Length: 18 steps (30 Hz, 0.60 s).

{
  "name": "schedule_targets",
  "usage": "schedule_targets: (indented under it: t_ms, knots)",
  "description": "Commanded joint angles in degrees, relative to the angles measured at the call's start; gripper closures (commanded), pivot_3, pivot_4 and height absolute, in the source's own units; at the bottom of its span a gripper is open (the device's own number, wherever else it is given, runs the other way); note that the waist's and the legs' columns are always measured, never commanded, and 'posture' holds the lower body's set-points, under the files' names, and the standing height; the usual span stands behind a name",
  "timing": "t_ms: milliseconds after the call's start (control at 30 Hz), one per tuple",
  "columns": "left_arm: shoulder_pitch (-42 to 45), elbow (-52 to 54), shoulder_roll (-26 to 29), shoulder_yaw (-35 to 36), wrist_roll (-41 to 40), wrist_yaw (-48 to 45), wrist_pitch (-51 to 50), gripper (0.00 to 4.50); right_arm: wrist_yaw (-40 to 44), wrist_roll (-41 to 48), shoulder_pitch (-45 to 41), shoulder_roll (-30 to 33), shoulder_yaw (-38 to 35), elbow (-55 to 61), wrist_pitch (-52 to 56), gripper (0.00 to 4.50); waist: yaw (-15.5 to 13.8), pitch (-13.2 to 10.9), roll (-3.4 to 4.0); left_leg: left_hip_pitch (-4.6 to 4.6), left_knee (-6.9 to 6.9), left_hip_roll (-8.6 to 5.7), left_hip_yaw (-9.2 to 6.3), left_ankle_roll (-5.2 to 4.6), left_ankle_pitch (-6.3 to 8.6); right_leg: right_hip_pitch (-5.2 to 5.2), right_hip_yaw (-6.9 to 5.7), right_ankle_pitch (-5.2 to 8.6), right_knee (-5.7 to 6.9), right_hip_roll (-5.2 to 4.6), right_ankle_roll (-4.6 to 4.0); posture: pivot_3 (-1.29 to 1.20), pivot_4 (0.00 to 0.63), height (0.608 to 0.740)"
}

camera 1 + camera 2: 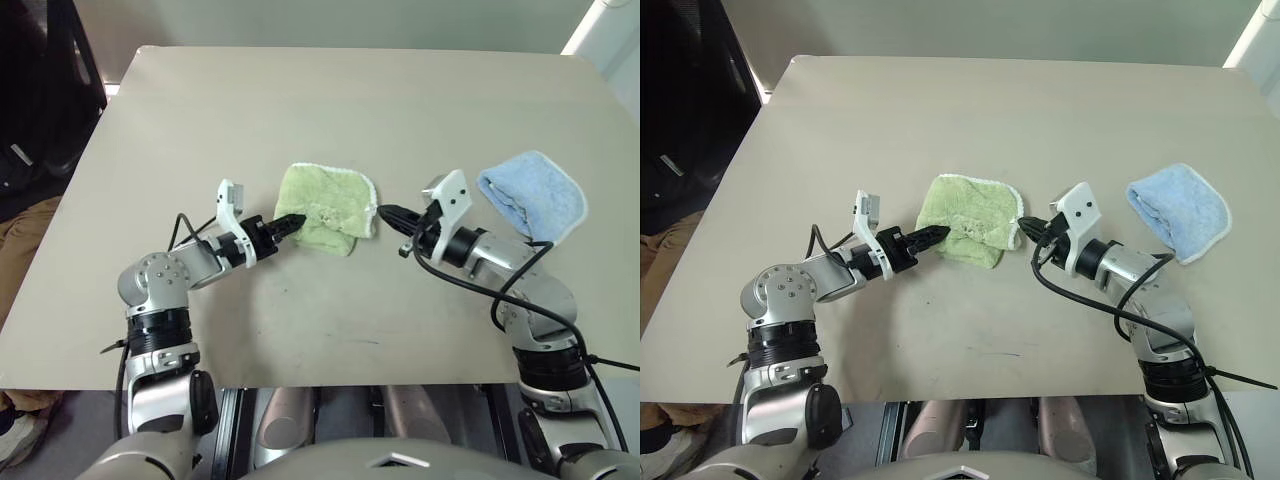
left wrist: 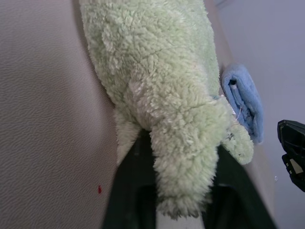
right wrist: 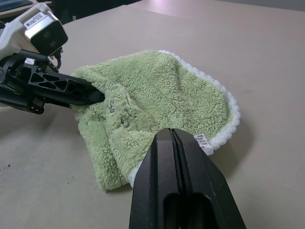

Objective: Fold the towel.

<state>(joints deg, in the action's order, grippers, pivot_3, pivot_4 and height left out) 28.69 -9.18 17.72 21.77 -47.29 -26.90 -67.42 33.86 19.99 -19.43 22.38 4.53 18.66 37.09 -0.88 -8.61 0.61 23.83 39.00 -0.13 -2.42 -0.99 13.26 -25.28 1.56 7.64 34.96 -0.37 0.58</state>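
While towel (image 1: 326, 207) at frame center lies partly folded | left end effector (image 1: 291, 224) pinches its edge | right end effector (image 3: 174, 138) clenched empty | I judge final fold left.

Light green terry towel (image 1: 326, 207) w/ white edging lies folded, rumpled, mid-table, one corner bunched up.

A folded light blue cloth (image 1: 533, 194) lies on the beige desk (image 1: 300, 110), just beyond the right tool (image 1: 390, 213) and to its right.
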Motion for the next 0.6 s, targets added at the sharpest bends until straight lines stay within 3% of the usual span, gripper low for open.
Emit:
schedule_targets:
  t_ms: [33,200,333,600]
  knots:
    - [-0.1,1.7,-0.4,2.4,-1.8,1.2,1.2,4.50,-0.5,0.5,-0.1,-0.1,-0.3,2.5,-0.3,4.50,0.0,0.0,0.00,0.00,0.00,0.00,0.00,0.00,0.00,0.00,0.00,0.00,0.00,0.00,0.00,0.00,0.150,0.736]
    - [0.0,1.8,-0.5,5.9,-2.6,3.3,3.7,4.50,-0.6,0.5,-0.2,0.0,-0.4,2.3,-0.3,4.50,0.1,0.0,0.00,-0.01,-0.01,0.01,0.00,0.01,0.00,0.00,0.00,0.01,0.00,0.02,0.01,0.00,0.150,0.736]
    - [0.7,1.2,1.5,13.4,-3.4,6.3,10.0,4.50,-0.8,0.6,-0.1,0.3,-0.9,2.4,-0.2,4.50,0.5,0.0,-0.03,-0.04,-0.02,0.03,0.01,0.02,0.00,0.00,0.02,0.00,0.00,0.06,0.00,0.00,0.150,0.736]
    - [0.4,-4.2,11.7,27.6,-4.1,9.4,21.4,4.50,0.2,0.8,-0.6,1.1,-0.9,1.4,-0.5,4.50,0.7,0.0,-0.04,-0.07,-0.12,0.07,-0.01,0.07,0.00,-0.02,0.03,0.02,-0.02,0.12,0.01,0.00,0.150,0.736]
